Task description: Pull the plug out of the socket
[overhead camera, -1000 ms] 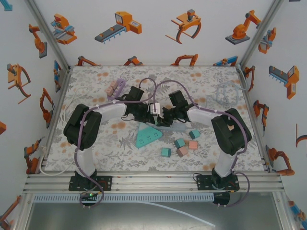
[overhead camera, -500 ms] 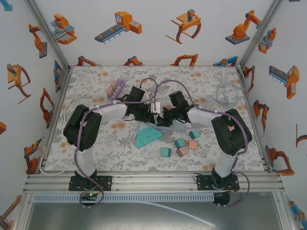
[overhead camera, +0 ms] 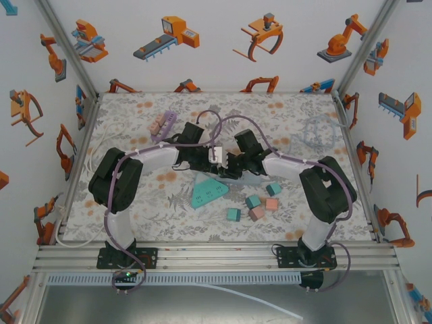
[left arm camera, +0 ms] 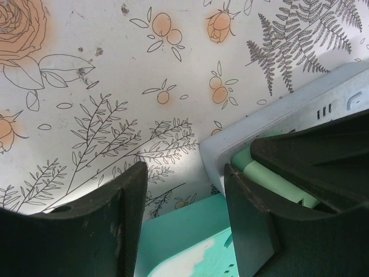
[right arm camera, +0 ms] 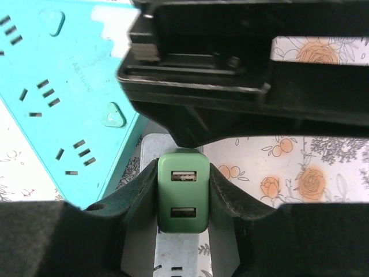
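Observation:
A green two-port USB plug [right arm camera: 183, 193] sits in a pale grey socket strip [right arm camera: 184, 254] lying on the floral table. My right gripper [right arm camera: 183, 179] is shut on the plug, one finger against each side. In the top view the right gripper [overhead camera: 228, 165] meets the left gripper [overhead camera: 204, 160] at the table's middle, above the strip [overhead camera: 248, 181]. In the left wrist view my left gripper [left arm camera: 184, 179] stands open with nothing clamped; its right finger [left arm camera: 248, 219] is beside the strip's end [left arm camera: 271, 115] and the plug [left arm camera: 277, 182].
A teal triangular power strip [overhead camera: 208, 192] lies just in front of the grippers and touches the grey strip's end. Several small teal and pink blocks [overhead camera: 256, 202] lie at front right. A purple rack [overhead camera: 163, 124] stands at back left.
The right gripper's jaws have tightened a little on the plug. The left arm has barely moved.

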Robot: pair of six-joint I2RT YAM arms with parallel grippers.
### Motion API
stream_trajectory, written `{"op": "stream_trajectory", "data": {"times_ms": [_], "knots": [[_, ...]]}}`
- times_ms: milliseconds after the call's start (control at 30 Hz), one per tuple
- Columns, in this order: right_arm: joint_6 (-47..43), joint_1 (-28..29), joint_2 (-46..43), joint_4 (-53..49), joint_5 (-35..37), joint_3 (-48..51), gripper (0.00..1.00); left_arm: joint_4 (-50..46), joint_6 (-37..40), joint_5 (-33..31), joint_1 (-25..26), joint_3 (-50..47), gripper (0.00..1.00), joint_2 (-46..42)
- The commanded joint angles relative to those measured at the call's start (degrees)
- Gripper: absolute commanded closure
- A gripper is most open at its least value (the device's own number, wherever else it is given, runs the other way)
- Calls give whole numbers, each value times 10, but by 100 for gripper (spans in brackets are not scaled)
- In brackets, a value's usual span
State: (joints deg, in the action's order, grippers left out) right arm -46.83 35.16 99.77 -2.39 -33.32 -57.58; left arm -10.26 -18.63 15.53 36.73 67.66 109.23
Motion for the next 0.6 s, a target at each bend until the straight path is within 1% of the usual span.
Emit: {"op": "stream_trajectory", "data": {"times_ms": [0,133,167,233,267,333,467,533,567], "knots": [[-10,5,-54,38,-18,-15,100,-106,51,-132,5,-49,48,70],[34,5,-52,44,-19,-34,100,-106,50,-130,5,-49,48,68],[26,8,-47,36,-10,-37,100,-106,51,-130,5,-48,47,67],[-28,24,-31,-14,42,-53,100,-106,51,-130,4,-47,47,66],[-40,30,-28,-37,53,-60,100,-106,50,-131,4,-48,48,65],[-34,33,-34,-42,38,-62,100,-105,51,-130,4,-48,48,67],[25,28,-55,-3,16,-62,100,-105,52,-129,4,-48,48,70],[33,25,-54,-3,27,-69,100,-105,52,-129,4,-49,47,69],[13,28,-49,-25,47,-78,100,-105,53,-128,4,-49,48,68]]}}
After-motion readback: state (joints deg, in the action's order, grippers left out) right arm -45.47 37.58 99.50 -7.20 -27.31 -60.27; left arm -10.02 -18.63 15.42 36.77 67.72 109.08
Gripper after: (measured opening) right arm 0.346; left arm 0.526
